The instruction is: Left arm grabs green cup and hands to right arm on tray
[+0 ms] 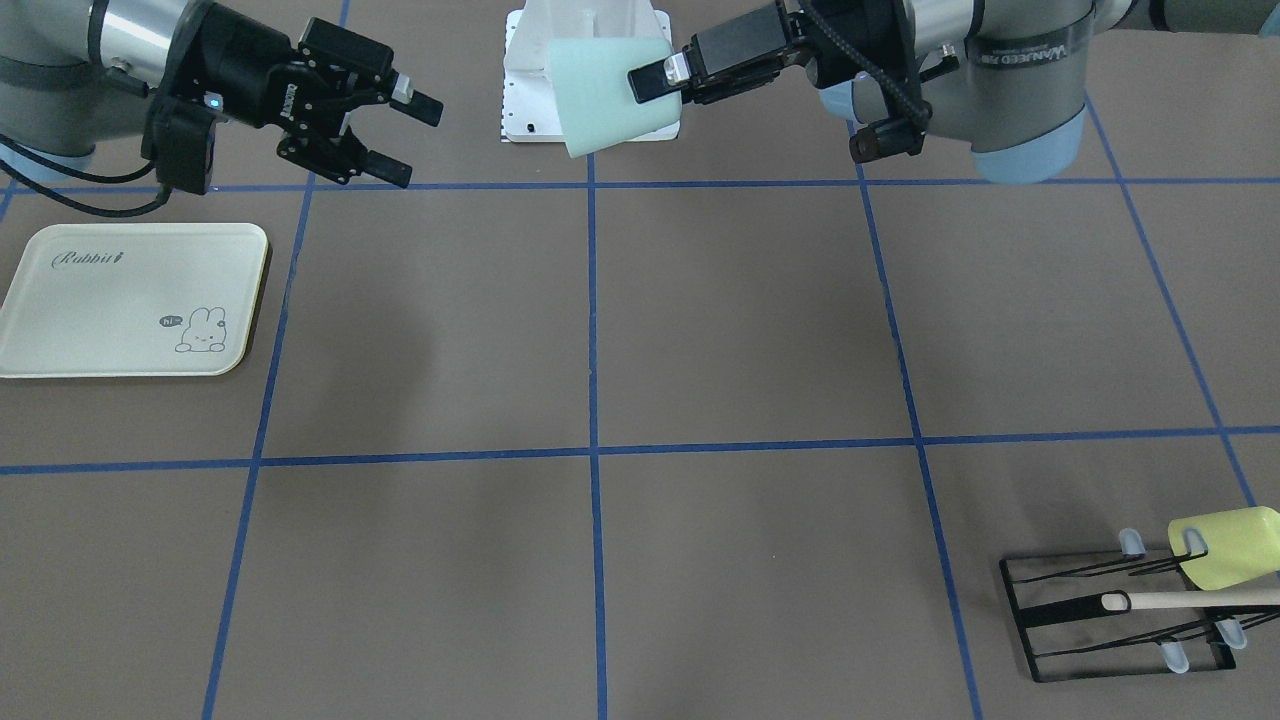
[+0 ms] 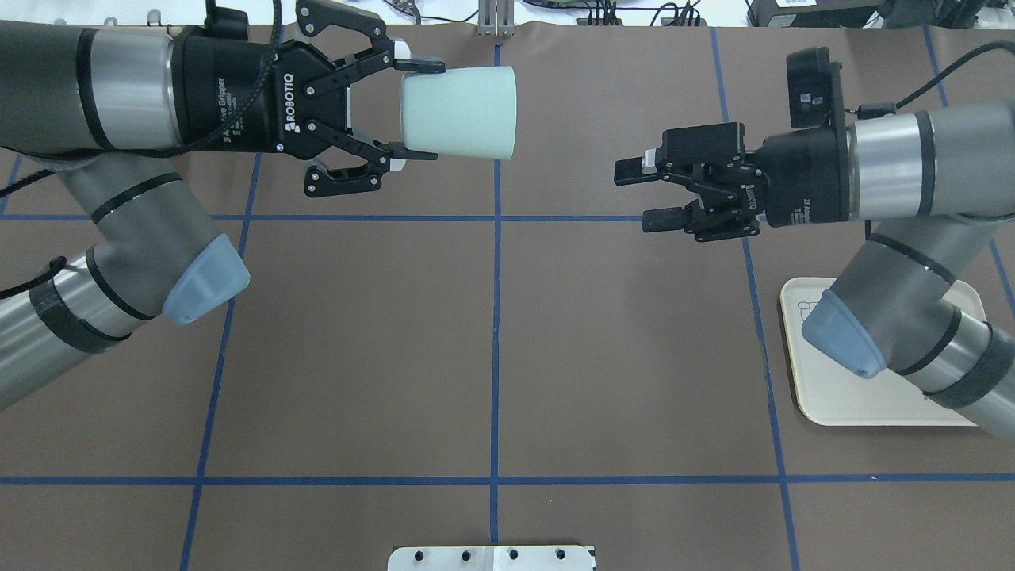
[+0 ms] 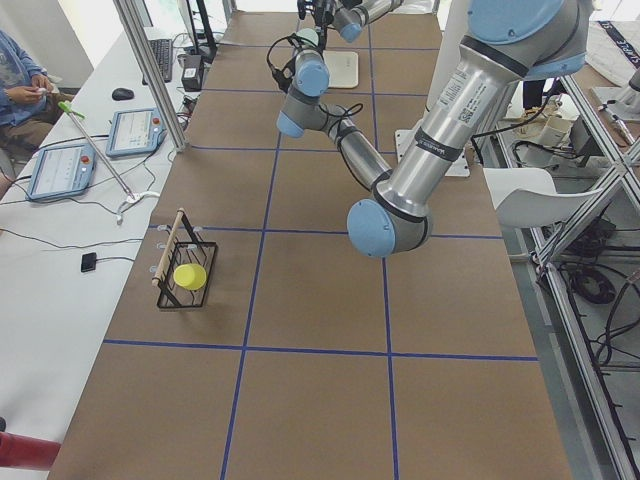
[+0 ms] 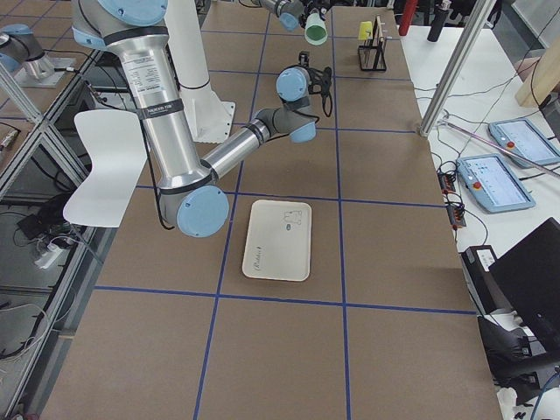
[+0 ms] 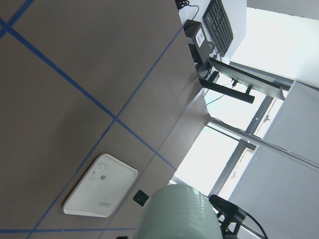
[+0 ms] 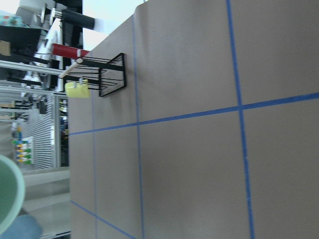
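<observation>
My left gripper is shut on the base end of the pale green cup and holds it on its side above the table, mouth towards the right arm. In the front view the cup sits in the left gripper at the top centre. My right gripper is open and empty, facing the cup with a clear gap between them; it also shows in the front view. The cream tray lies flat and empty on the robot's right side, partly under the right arm in the overhead view. The cup's rim shows in the right wrist view.
A black wire rack with a yellow-green cup and a wooden rod stands at the far left corner of the table. The white robot base plate is behind the cup. Blue tape lines cross the brown table.
</observation>
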Tool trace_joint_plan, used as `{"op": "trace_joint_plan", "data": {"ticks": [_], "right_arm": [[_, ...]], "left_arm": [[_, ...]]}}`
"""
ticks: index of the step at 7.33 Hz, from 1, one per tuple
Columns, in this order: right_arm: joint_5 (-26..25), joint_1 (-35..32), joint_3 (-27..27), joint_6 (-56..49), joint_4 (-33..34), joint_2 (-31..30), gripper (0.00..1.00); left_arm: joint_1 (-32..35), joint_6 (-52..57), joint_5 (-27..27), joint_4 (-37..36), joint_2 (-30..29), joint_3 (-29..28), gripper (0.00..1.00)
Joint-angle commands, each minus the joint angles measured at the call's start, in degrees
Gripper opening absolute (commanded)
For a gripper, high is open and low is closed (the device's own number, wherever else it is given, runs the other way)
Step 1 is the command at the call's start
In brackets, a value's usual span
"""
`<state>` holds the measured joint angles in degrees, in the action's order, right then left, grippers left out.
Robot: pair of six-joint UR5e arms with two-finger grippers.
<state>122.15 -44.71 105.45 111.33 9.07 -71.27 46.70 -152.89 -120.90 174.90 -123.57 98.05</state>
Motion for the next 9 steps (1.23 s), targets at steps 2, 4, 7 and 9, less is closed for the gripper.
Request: {"op": "trace_joint_plan", "data": {"ticks": [2,4,7,9], "right_arm": [[-11.1,7.6,-0.1,9.8,-11.9,0.7,0.99],[-13.4,8.0,-0.1,11.0,-12.5,1.4,0.99],[-14.3,8.0,-0.8,11.0,-12.5,2.2,0.99],[-14.7,8.1,-0.9,11.1,-12.6,2.8,0.95]], "left_arm": [[-1.6,-6.3,2.2,5.4,0.3,-0.1,0.00],[-2.1,-9.2,2.2,6.2,0.0,0.3,0.00],[-4.8,-11.1,2.3,6.2,-0.1,1.4,0.00],[-6.3,-11.9,2.7,5.9,-0.4,1.9,0.00]]}}
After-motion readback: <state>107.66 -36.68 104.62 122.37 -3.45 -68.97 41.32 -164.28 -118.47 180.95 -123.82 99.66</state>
